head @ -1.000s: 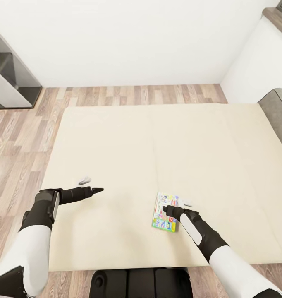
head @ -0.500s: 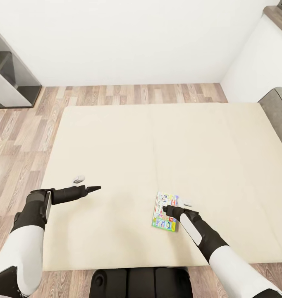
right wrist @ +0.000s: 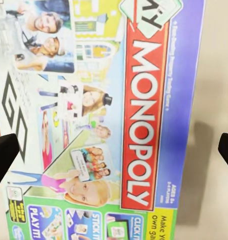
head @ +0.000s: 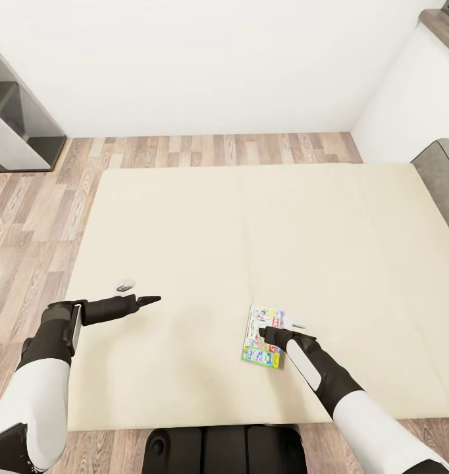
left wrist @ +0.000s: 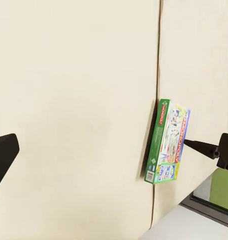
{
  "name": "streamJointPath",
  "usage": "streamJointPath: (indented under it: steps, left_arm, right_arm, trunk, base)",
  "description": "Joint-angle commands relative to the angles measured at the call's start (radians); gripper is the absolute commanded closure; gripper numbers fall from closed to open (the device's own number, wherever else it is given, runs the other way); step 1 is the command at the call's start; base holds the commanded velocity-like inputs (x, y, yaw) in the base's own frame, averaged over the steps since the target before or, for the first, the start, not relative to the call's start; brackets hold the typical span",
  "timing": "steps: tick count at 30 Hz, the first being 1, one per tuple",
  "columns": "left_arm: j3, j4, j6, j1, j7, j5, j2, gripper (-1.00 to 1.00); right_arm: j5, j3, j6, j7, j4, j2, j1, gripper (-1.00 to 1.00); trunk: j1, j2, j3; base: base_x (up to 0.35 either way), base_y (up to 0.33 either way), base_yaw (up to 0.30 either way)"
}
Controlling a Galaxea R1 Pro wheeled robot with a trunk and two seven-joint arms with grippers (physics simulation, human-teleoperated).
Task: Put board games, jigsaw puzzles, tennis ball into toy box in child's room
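Monopoly board game (head: 263,337) lies flat on the bed (head: 251,217); our right pincer (head: 266,333) is spread above it, left pincer (head: 149,301) spread too.

Your left arm sticks out from the left side, bent at the elbow, and its left gripper (head: 152,300) points sideways toward the middle with its dark fingers spread wide apart. Your right arm reaches forward from the lower right and tips down, with the right gripper (head: 266,333) held low. In the right wrist view its two black fingertips (right wrist: 4,157) sit far apart at the two edges, so that gripper is wide open.
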Motion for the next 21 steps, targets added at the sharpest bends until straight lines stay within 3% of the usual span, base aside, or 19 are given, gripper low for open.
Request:
streamJointPath:
  steps: [1, 21]
  left_arm:
    - [0.004, -0.001, 0.008, -0.001, -0.009, -0.01, -0.001, -1.0]
    - [0.003, -0.001, 0.008, -0.001, -0.006, -0.01, -0.001, -1.0]
  right_arm:
    - [-0.01, 0.006, 0.002, -0.01, -0.002, -0.002, -0.001, -1.0]
    - [-0.01, 0.006, 0.001, -0.01, -0.006, -0.002, 0.0, -1.0]
  trunk:
    - [0.001, -0.002, -0.001]
    - [0.001, -0.002, -0.001]
  base:
    - [0.0, 0.0, 0.0]
    - [0.0, 0.0, 0.005]
